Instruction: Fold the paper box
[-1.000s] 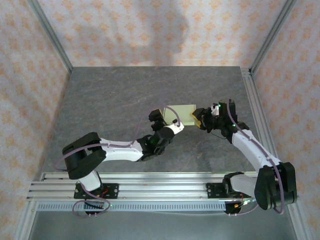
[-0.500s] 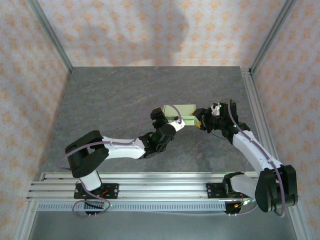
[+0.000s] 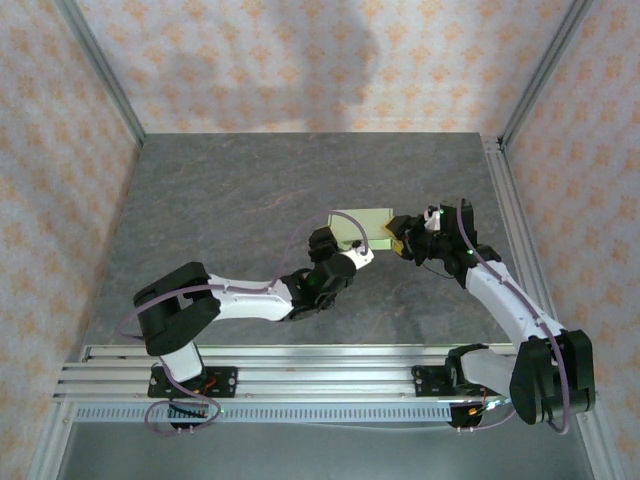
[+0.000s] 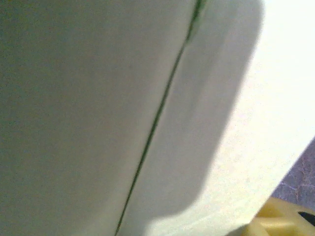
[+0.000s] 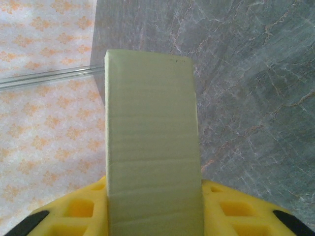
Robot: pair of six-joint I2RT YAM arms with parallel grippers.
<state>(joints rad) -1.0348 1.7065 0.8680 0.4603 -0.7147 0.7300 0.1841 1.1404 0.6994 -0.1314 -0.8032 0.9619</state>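
Note:
The paper box (image 3: 364,221) is a pale yellow-green flat rectangle held well above the grey table. My right gripper (image 3: 401,241) is shut on its right end; in the right wrist view the box (image 5: 151,142) stands up between the two yellow fingers (image 5: 74,209), which press on both of its sides. My left gripper (image 3: 336,241) sits at the box's near left corner. The left wrist camera is so close that pale card (image 4: 98,118) with a dark seam covers its jaws; a yellow fingertip (image 4: 284,220) peeks out at the lower right.
The grey stone-patterned table (image 3: 230,220) is ringed by patterned walls with metal frame posts (image 3: 100,70). A metal rail (image 3: 505,200) runs along the right edge. The arm bases stand on the slotted rail (image 3: 300,375) at the near edge.
My left gripper has moved only a little, still at the box's left end. The right gripper and the box have hardly moved.

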